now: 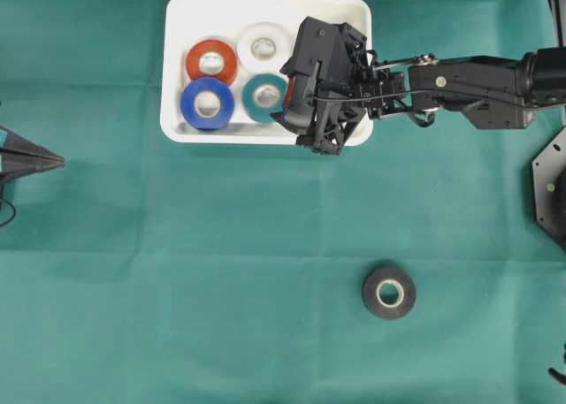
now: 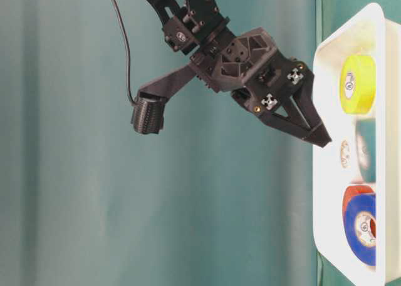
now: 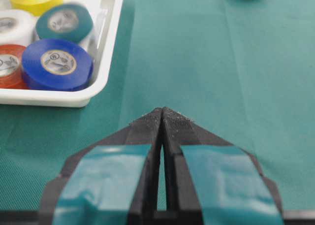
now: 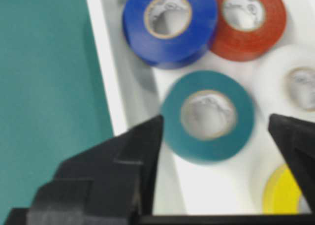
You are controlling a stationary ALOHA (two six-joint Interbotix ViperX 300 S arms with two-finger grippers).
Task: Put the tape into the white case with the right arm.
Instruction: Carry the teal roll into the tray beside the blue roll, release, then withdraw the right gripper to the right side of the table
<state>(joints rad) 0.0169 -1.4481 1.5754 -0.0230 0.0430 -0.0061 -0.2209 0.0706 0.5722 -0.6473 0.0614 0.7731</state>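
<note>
I have the right arm (image 1: 478, 81) stretched across from the right edge of the overhead view, its wrist turned so the right gripper (image 4: 216, 131) hangs over the near-right part of the white case (image 1: 177, 59); in the table-level view the pointed fingers (image 2: 310, 126) slant down toward the case rim without touching it. From my wrist camera the two fingers stand wide apart with nothing between them, and the teal tape (image 4: 207, 116) lies flat in the case directly under the gap. Just beyond it from the tool sit the blue tape (image 4: 170, 23) and the red tape (image 4: 248, 18), touching each other; the white tape (image 4: 295, 84) lies off the right fingertip, and the yellow tape (image 4: 283, 198) peeks out under the right finger. All five rolls lie in the case. The black tape (image 1: 389, 292) rests on the green cloth (image 1: 265, 245) well apart from the case, back toward my side of the table. The core labels carry small print that I cannot read. The left gripper (image 3: 162, 119) sits level at the left edge, its teal-banded fingers pressed together on nothing, pointing across the cloth with the case off to its left.
</note>
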